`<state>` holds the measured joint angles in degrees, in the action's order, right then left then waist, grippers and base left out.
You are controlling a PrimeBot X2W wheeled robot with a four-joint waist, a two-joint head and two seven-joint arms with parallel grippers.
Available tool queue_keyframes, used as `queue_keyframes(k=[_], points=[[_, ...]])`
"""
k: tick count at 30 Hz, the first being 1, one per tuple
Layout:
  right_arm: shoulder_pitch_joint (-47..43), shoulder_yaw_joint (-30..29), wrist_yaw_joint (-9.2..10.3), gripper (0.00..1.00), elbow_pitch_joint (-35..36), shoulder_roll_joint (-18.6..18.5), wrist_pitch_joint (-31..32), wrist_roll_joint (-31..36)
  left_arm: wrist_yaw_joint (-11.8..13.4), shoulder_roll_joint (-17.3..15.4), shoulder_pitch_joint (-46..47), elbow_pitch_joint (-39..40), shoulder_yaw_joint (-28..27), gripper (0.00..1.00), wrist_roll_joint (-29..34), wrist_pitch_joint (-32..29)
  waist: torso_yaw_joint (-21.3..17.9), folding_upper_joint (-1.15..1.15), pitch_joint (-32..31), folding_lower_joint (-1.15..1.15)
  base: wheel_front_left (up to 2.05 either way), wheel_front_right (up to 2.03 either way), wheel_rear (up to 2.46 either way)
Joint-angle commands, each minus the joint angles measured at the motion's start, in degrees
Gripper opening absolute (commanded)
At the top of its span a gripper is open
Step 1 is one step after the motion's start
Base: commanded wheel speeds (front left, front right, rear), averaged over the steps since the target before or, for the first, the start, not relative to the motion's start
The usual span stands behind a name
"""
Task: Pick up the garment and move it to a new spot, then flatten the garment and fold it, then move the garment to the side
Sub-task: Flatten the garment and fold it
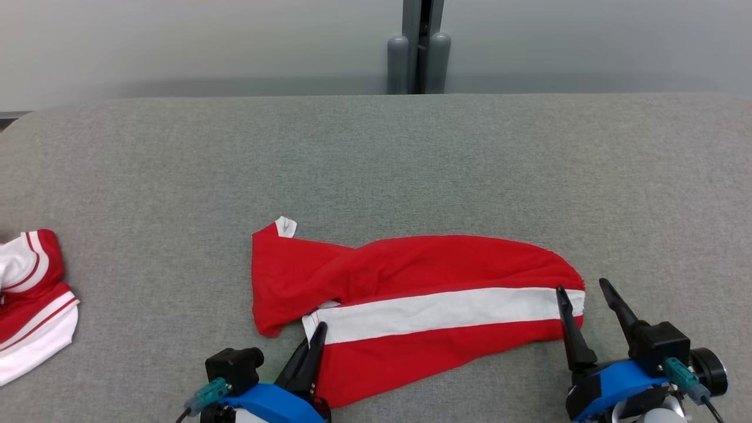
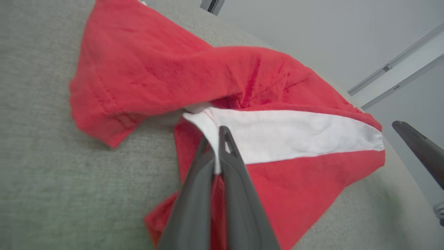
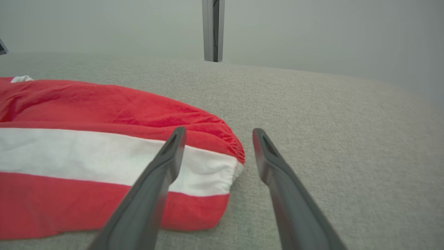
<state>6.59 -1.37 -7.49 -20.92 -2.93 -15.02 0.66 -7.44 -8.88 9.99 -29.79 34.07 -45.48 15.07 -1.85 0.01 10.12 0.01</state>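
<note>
The left pincer (image 1: 319,330) is clamped shut on the white stripe at the near-left edge of the garment (image 1: 411,276), with cloth caught between its fingers (image 2: 236,166). The right pincer (image 1: 583,289) stands wide, one finger over the garment's right end and the other over the bare table (image 1: 376,164). Beyond both tips the red cloth lies rumpled. Well left of the left pincer sits a second cloth (image 1: 29,294), red and white.

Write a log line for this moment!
left gripper: shut on garment | right gripper: open, at its other end | garment: rumpled
</note>
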Motion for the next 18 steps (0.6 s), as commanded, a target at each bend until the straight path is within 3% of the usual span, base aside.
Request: queue_keyframes(k=[1,7,18], points=[[0.4,-0.4,0.0,1.0,0.0,0.0,-0.2,-0.5,-0.1,-0.5,1.1,0.5,-0.3,0.0,-0.1,0.2,0.4,-0.01,0.0,-0.01,0.0,0.0,0.0],[-1.5,-1.5,0.0,1.0,0.1,0.0,-0.2,-1.2,-0.1,-0.5,-0.6,2.6,-4.6,0.0,2.9,0.1,3.6,-0.01,-1.0,-0.01,0.0,0.0,0.0],[-5.5,5.4,0.0,1.0,-0.6,-0.2,-0.2,-9.5,-0.1,0.0,-5.3,3.4,-10.4,0.0,7.2,0.2,8.2,-0.01,-2.3,-0.01,0.0,0.0,0.0]])
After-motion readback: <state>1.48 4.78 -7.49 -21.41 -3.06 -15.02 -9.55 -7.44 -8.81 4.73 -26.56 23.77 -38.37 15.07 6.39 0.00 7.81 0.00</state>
